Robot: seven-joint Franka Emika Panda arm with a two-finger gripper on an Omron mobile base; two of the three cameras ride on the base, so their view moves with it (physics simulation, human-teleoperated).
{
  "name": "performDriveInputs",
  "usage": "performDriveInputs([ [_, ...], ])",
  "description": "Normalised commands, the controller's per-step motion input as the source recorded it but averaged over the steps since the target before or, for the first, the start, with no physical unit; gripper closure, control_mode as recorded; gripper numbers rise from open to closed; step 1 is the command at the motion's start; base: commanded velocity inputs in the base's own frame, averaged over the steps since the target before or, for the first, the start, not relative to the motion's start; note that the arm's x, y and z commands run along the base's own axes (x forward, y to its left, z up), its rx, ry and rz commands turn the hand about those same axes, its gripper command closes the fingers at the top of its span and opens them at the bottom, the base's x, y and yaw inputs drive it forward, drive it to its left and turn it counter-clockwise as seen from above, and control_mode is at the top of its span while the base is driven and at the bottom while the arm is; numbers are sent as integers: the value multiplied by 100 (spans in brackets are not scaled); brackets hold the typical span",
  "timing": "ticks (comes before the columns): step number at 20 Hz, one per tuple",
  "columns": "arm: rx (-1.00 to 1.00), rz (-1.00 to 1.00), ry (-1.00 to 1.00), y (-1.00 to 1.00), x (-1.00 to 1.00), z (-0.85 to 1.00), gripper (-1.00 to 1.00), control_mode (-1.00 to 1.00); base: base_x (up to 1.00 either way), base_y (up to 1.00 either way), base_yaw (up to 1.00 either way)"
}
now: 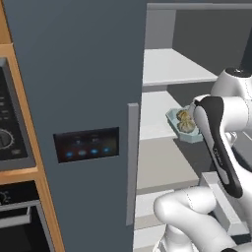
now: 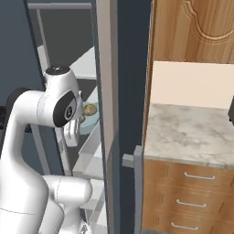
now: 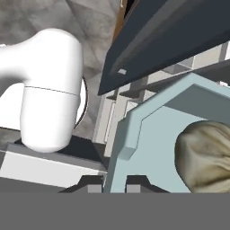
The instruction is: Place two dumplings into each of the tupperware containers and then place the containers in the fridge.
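Far left in left base view: wood-framed oven with dark dial panel (image 1: pixel 10 133), orange-brown trim. Next right: tall slate blue-grey fridge door (image 1: pixel 78 98), closed half, with dark blue-lit control panel (image 1: pixel 87 144) and vertical grey bar handle (image 1: pixel 132 162) at its right edge. Right of handle: open fridge compartment with white inner shelves (image 1: pixel 172 66) stacked top to bottom.

Shallow pale blue-teal rectangular plastic tupperware container (image 1: pixel 175 118) at middle shelf level, near that shelf's right end, carrying 2 lumpy tan-brown dumplings (image 1: pixel 185 121) side by side; cannot tell whether resting on shelf or lifted. White arm link with dark joint covering container's right part.

In hand view: two-finger gripper (image 3: pixel 113 187) clenched on container rim, dark tips either side of pale blue wall (image 3: pixel 134 134), grasping it. 1 dumpling (image 3: pixel 206 155) large at right, inside container, close to gripped edge.

In right base view: white arm reaching into fridge at left, container (image 2: pixel 93 119) and dumpling (image 2: pixel 90 109) peeking past elbow, left of grey door edge. Further right: marble countertop (image 2: pixel 192 132) over wooden drawers with silver handles (image 2: pixel 196 192), wood-panel cabinet (image 2: pixel 196 27) above.
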Motion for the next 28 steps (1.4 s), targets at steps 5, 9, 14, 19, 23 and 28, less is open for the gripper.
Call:
performDriveInputs([
  [5,0,0,0,0,0,0,100,100,32,-41,0],
  [9,0,0,0,0,0,0,100,100,1,6,0],
  [14,0,0,0,0,0,0,100,100,15,45,0],
  [19,0,0,0,0,0,0,100,100,39,2,2],
  [23,0,0,0,0,0,0,100,100,0,0,0],
  [28,0,0,-10,0,-22,7,100,-100,0,0,0],
])
